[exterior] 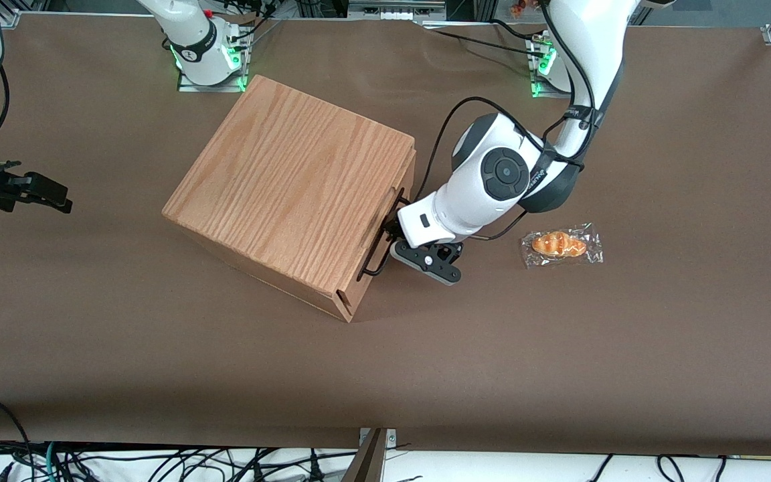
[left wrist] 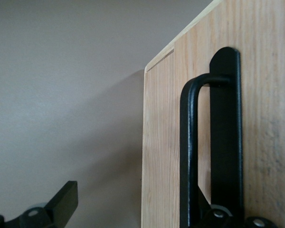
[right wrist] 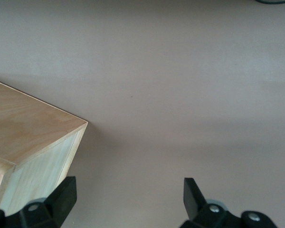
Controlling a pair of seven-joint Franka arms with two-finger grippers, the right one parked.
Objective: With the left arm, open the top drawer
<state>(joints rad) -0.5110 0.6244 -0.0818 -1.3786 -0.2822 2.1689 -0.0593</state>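
Nearest the front camera, low in the middle of the frame, the oak-grain box (exterior: 292, 194) shows its lower corner, and its top drawer (exterior: 404, 175) looks flush with the front, so the pull seems not yet begun. Just above, the left arm (exterior: 492, 181) has its gripper (exterior: 392, 231) at the black wire handle (exterior: 380, 234). In the wrist view its fingers (left wrist: 57, 204) stand apart, one beside the bar (left wrist: 189, 156), nothing clamped. By my reckoning, only pulling remains.
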